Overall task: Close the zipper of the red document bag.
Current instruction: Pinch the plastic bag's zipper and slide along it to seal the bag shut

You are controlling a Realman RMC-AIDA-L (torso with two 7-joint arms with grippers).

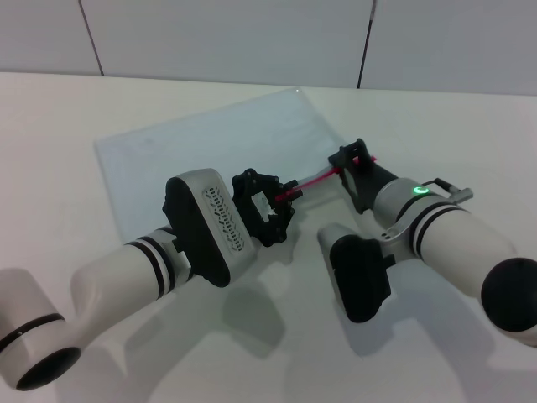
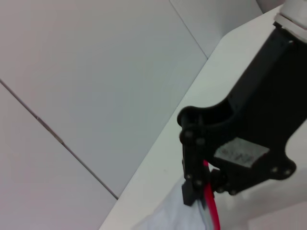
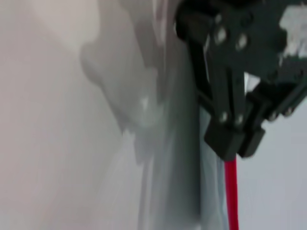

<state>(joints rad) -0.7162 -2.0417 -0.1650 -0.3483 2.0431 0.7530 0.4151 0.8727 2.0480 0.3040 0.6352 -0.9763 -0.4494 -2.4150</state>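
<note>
The red document bag [image 1: 210, 143], a flat pale blue-grey pouch, lies on the white table. Its zipper [image 1: 312, 180] runs as a thin red strip along the edge nearest me, lifted a little between both grippers. My left gripper [image 1: 281, 200] is shut on the strip's nearer end. My right gripper [image 1: 354, 161] is shut on the farther end. The left wrist view shows the right gripper [image 2: 201, 189] pinching the red zipper [image 2: 211, 208]. The right wrist view shows the left gripper [image 3: 235, 143] clamped on the zipper [image 3: 231, 191]. I cannot make out the slider.
The white table [image 1: 470, 117] extends on all sides of the bag. A grey panelled wall [image 1: 252, 34] stands behind its far edge. Both forearms cross the table's near part.
</note>
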